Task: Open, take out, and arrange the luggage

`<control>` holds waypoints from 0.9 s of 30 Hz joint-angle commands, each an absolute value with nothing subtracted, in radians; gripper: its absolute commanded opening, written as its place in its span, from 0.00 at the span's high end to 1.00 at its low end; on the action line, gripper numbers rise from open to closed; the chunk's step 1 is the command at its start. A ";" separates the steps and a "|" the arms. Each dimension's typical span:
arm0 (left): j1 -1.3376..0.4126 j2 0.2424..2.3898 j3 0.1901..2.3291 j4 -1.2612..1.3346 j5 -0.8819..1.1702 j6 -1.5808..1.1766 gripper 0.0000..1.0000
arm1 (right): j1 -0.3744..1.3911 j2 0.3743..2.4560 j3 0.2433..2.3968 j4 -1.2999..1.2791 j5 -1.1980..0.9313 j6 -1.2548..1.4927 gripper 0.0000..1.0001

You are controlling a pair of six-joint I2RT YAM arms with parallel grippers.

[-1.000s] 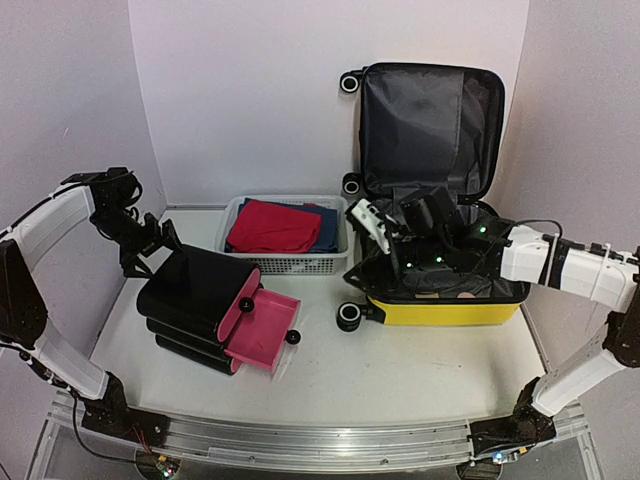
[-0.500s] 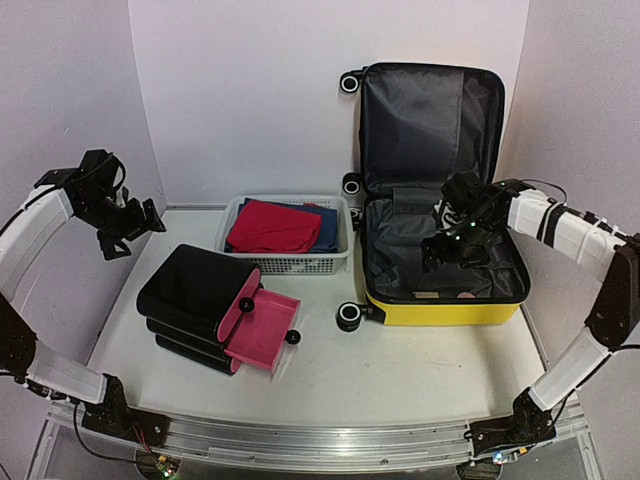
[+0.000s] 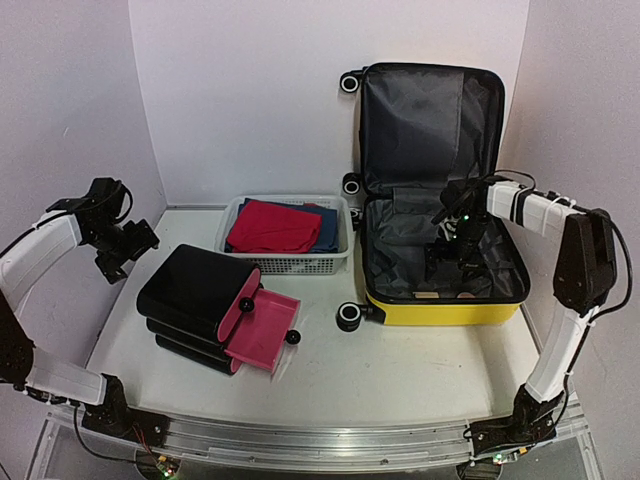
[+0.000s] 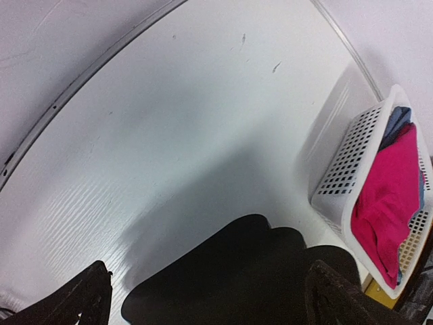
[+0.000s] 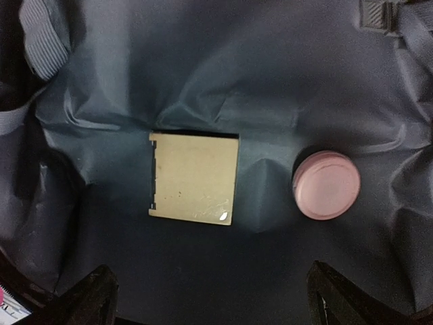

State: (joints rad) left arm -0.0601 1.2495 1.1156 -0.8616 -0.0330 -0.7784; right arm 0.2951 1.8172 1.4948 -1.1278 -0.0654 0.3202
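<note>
The yellow suitcase lies open at the right of the table, its lid standing up against the back wall. My right gripper hangs inside the lower half, open and empty. In the right wrist view it is over the dark grey lining, where a flat beige square and a round pink lid lie. My left gripper is open and empty at the far left, just above and left of the black case with pink ends.
A white mesh basket with red and blue clothes stands at the back middle and also shows in the left wrist view. The black case's pink drawer is pulled out toward the front. Black wheels stick out at the suitcase's left side.
My right gripper has swung from the suitcase's left edge back over the lining on the right. My left gripper has pulled away left from the black case.
</note>
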 commanded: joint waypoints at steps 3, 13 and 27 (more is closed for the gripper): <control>-0.069 1.150 1.011 -0.826 -0.076 -0.891 0.01 | 0.295 1.905 1.563 -1.171 -0.084 0.309 0.02; -0.070 1.211 1.048 -0.881 -0.094 -0.972 0.01 | 0.268 2.033 1.696 -1.226 0.091 0.346 0.02; -0.075 1.283 1.086 -0.940 -0.131 -0.987 0.01 | 0.168 2.041 1.588 -1.264 0.091 0.372 0.07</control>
